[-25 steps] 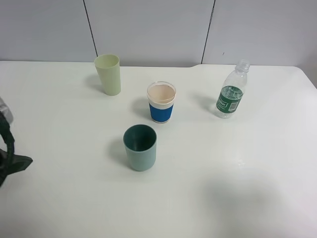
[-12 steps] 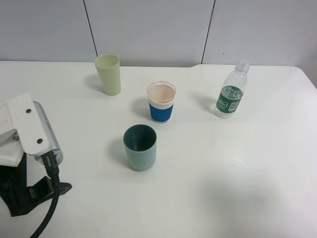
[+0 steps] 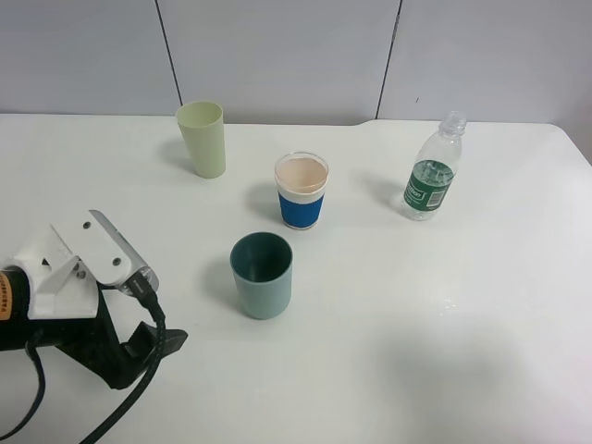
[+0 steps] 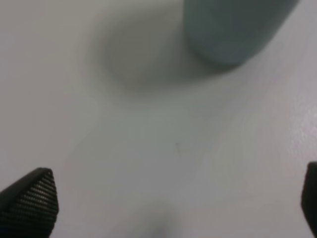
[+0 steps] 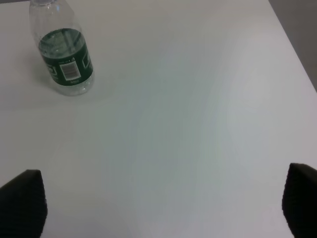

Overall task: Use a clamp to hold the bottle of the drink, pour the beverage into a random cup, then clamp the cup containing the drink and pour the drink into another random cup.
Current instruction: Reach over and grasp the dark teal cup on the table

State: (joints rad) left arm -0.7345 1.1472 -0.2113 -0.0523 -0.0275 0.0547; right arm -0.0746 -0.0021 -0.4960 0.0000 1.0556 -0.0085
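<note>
A clear plastic bottle point(image 3: 430, 176) with a green label stands uncapped at the back right; it also shows in the right wrist view point(image 5: 63, 55). Three cups stand on the table: a light green cup point(image 3: 203, 139), a blue-sleeved cup point(image 3: 302, 191) and a dark teal cup point(image 3: 262, 275). My left gripper point(image 3: 159, 350) is low at the front left, short of the teal cup point(image 4: 233, 29), open and empty point(image 4: 168, 203). My right gripper point(image 5: 161, 201) is open and empty, some way short of the bottle, and is out of the exterior view.
The white table point(image 3: 444, 324) has its back edge near the bottle point(image 5: 297, 59). A grey panelled wall point(image 3: 277, 55) runs behind the table. The left arm's cable point(image 3: 120, 412) trails at the front left.
My left arm has come in from the left edge toward the middle, its gripper nearing the teal cup. The bottle and cups have not moved.
</note>
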